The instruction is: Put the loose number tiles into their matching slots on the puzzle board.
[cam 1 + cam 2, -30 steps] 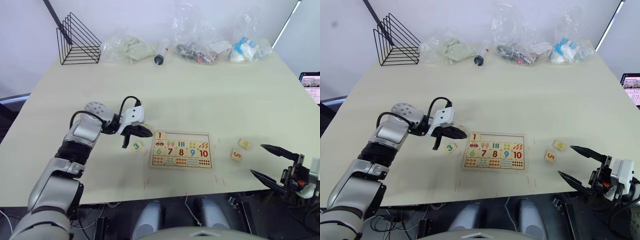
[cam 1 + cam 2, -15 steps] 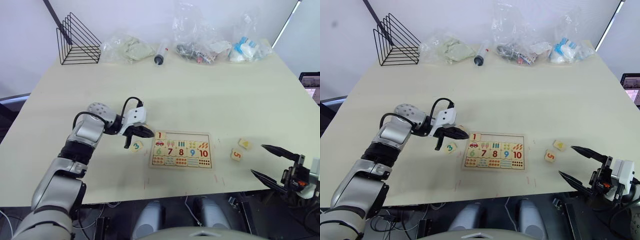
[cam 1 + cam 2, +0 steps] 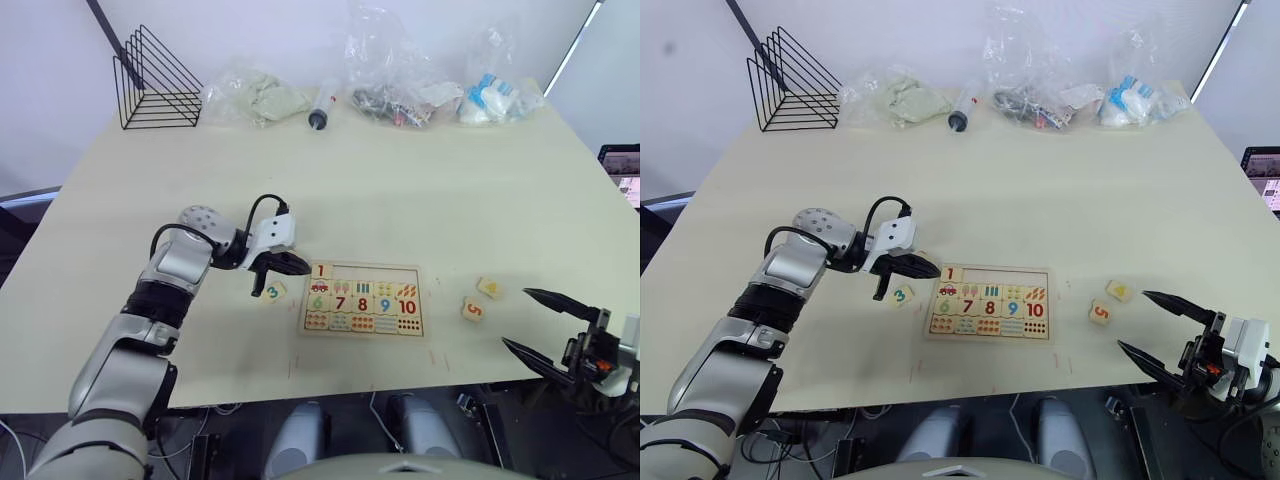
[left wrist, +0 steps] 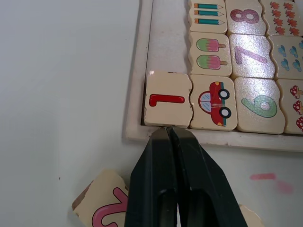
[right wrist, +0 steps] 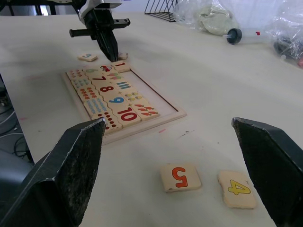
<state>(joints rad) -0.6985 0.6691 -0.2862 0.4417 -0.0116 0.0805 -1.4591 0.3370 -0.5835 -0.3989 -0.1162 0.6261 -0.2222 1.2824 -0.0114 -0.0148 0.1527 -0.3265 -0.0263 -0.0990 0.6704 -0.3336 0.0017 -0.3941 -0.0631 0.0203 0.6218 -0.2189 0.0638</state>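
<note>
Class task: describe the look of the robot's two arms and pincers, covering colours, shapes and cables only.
The left arm has rounded silver-grey shells, black joints, a looping black cable and a white wrist block; its left pincer has two tapering black fingers. The right pincer has long pointed black fingers on a white and black mount with an orange detail.

Flat pale-wood puzzle board (image 3: 362, 300), tile 1 (image 4: 168, 100) seated in top-left slot. Loose pale square tiles flat on table: green 3 (image 3: 270, 292) at board's 9 o'clock; red 5 (image 3: 473, 309), yellow 4 (image 3: 490, 288) at 3 o'clock.
</note>
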